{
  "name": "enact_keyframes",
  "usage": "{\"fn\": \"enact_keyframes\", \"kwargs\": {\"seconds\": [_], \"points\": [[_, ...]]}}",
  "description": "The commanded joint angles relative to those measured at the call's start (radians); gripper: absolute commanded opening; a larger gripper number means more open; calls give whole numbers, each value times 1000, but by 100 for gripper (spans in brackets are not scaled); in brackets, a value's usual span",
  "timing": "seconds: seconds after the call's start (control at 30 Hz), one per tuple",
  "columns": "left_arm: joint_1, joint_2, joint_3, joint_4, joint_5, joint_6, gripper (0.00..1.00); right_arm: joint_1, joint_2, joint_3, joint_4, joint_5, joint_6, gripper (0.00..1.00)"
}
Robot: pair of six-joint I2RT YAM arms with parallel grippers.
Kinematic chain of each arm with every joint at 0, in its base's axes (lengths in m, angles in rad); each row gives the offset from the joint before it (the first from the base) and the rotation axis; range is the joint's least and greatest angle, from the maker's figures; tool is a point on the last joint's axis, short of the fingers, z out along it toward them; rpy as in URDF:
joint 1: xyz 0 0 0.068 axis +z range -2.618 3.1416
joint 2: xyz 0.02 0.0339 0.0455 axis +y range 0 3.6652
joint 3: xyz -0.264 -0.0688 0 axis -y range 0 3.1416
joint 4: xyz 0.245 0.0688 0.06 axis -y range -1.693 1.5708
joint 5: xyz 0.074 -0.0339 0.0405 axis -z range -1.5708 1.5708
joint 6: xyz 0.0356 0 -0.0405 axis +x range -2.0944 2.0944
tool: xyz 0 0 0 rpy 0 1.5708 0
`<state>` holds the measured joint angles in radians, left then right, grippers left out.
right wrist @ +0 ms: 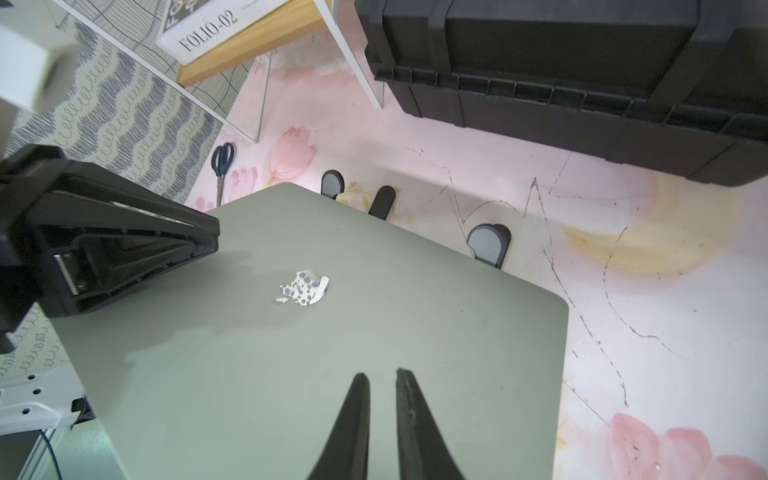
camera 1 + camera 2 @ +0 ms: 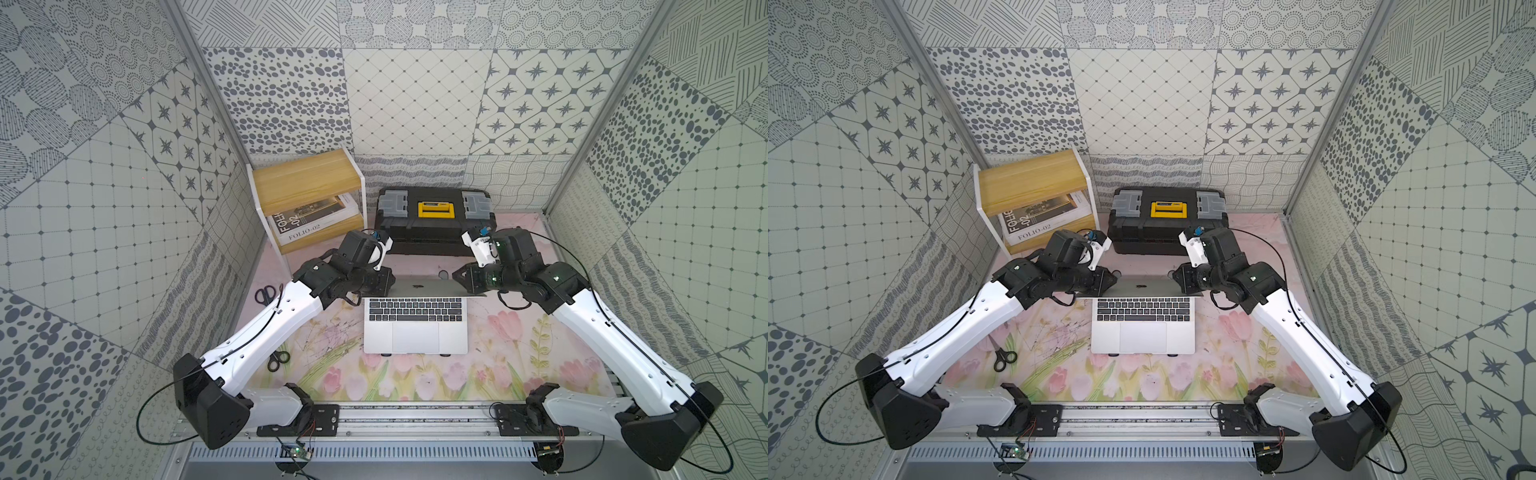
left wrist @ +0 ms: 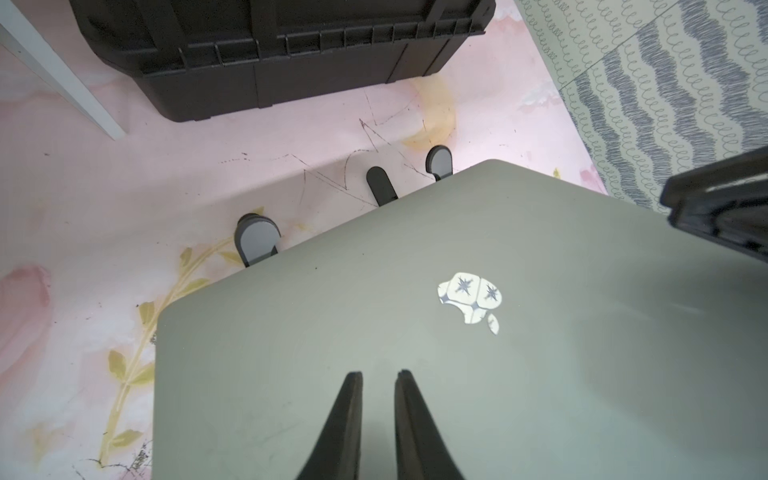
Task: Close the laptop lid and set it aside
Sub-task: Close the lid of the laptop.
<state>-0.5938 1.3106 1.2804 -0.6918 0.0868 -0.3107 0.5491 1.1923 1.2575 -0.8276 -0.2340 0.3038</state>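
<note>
Flanking the tilted laptop lid (image 2: 424,287), left claw (image 3: 378,374) and right claw (image 1: 381,372) both sit pinched together, gripping nothing.

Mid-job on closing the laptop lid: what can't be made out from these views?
Display side of the laptop lid: faces away from every view; only the silver back shows.
Contact: the shut fingers of the left gripper and right gripper lie over the lid's back in the wrist views; touching or hovering, cannot tell.
Most of the black stand is hidden beneath the laptop; only its ends show.

Probably lab cell: patterned panel walls (image 2: 415,104)
</note>
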Motion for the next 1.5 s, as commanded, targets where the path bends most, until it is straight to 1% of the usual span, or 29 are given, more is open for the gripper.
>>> {"fn": "enact_keyframes", "kwargs": {"seconds": [0.0, 0.23, 0.4, 0.93, 1.1, 1.2, 1.4, 1.47], "points": [[5, -28, -77, 36, 76, -34, 18, -2, -22, -36, 39, -5, -8, 17], [5, -65, -168, 72, 69, -55, 18, -2, -28, -95, 55, -4, -6, 17], [4, -81, -207, 86, 57, -69, 19, -3, -22, -141, 69, -11, 2, 18], [3, -91, -279, 144, 20, -98, 24, -15, -23, -260, 121, -42, 28, 19], [5, -107, -307, 153, 5, -108, 25, -26, -13, -283, 130, -54, 33, 20], [5, -123, -330, 159, -12, -118, 27, -35, -8, -293, 131, -61, 34, 21], [5, -153, -347, 165, -26, -132, 37, -36, -23, -287, 136, -64, 37, 30], [5, -158, -344, 173, -25, -133, 42, -36, -17, -278, 135, -63, 33, 36]]}}
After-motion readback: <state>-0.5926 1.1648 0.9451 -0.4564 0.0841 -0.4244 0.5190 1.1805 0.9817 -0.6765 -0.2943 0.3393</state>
